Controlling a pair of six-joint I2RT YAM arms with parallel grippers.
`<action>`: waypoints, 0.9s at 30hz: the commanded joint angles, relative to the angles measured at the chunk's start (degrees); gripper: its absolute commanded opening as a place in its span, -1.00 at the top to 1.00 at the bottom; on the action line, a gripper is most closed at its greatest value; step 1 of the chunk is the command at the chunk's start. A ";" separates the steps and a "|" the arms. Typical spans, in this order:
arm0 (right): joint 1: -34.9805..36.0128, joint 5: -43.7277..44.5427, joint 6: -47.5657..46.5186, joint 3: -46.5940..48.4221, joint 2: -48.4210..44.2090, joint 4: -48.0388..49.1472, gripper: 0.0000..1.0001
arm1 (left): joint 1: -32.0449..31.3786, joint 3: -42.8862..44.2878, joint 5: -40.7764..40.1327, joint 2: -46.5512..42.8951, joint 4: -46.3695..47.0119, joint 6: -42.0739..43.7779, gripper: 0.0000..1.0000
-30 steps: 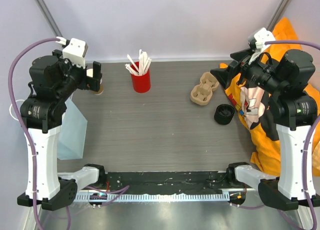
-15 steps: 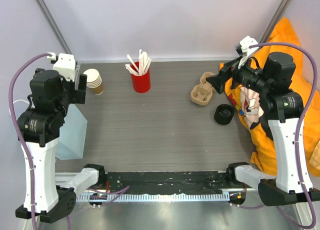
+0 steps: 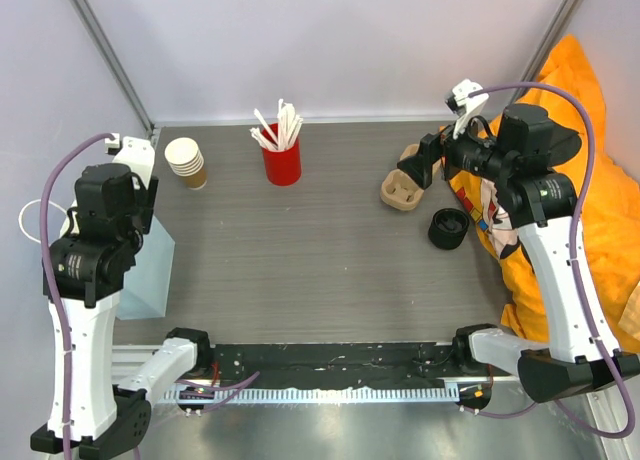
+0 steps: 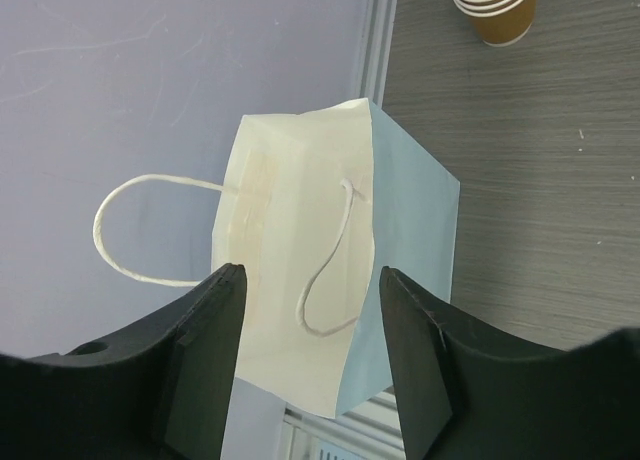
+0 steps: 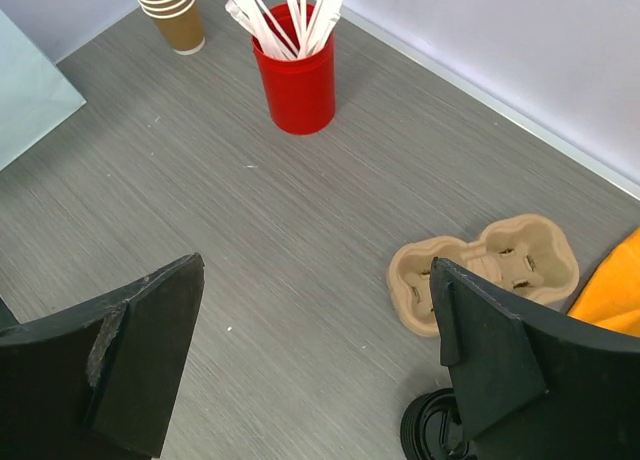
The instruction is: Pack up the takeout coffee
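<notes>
Tan kraft paper cups with white insides stand nested in a stack [image 3: 185,162] at the back left of the table; the stack also shows in the left wrist view [image 4: 495,10] and the right wrist view [image 5: 175,10]. No cup stands apart from the stack. My left gripper [image 3: 148,192] is open and empty, hovering over a pale blue paper bag [image 4: 300,260] with white cord handles, nearer than the cups. My right gripper [image 3: 432,160] is open and empty above the table by the moulded cardboard cup carrier [image 5: 480,270].
A red cup of white sticks [image 3: 282,160] stands at the back centre. Black lids [image 3: 448,228] lie in front of the carrier [image 3: 408,180]. An orange printed cloth [image 3: 590,180] fills the right edge. The blue bag [image 3: 150,270] lies at the table's left edge.
My left gripper has drawn back from the cup stack toward the near left, over the paper bag. My right gripper has swung left and forward, toward the cup carrier.
</notes>
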 commanded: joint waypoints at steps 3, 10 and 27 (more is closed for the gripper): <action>1.62 4.23 -0.48 -0.58 -0.78 3.21 -0.99 | -0.23 -0.89 -2.29 -0.54 -1.16 1.56 -0.16; 2.41 5.55 -1.10 -1.02 -1.57 2.77 -0.99 | -0.23 -5.37 -4.48 -1.24 0.24 3.05 0.16; 3.90 6.61 -1.18 -1.02 -1.75 2.60 -0.99 | -0.14 -7.92 -1.87 -0.28 3.50 3.14 0.99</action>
